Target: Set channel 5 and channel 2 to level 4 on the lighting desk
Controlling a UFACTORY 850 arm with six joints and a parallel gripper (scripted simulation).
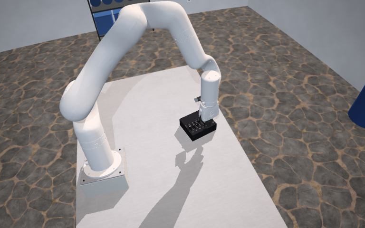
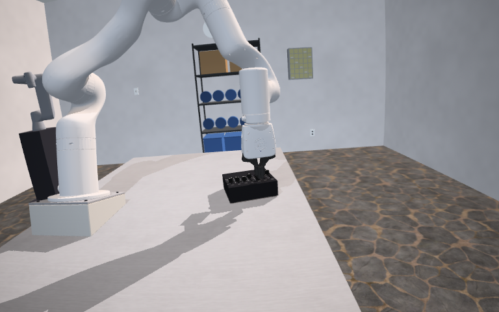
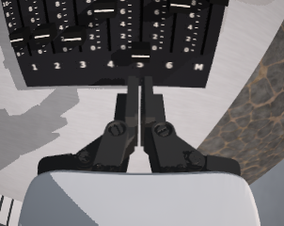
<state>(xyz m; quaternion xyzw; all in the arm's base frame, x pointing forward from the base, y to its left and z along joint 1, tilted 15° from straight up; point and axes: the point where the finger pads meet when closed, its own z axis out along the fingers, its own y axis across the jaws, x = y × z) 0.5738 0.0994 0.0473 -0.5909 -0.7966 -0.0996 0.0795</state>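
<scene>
The black lighting desk (image 1: 204,134) (image 2: 253,191) (image 3: 97,77) stands flat on the table. My gripper (image 2: 260,177) (image 3: 139,91) is shut and empty, its fingertips low over the desk; in the wrist view they appear just below the channel 5 label. The channel 5 cap (image 3: 140,56) is at the bottom of its slot, near 0, a small gap beyond the fingertips. The channel 2 cap (image 3: 41,36) is low on its scale; the slanted view leaves its exact level unclear. Caps 1 (image 3: 16,40) and 3 (image 3: 72,39) are also low. Caps 4 (image 3: 104,10) and 6 (image 3: 181,6) are higher.
The M cap (image 3: 219,2) is cut by the top of the wrist view. The table (image 1: 156,112) (image 2: 283,247) has its right edge close to the desk. The small dark object (image 1: 198,99) beyond the desk, partly behind the arm, is my wrist camera. A shelf (image 2: 223,75) stands against the back wall.
</scene>
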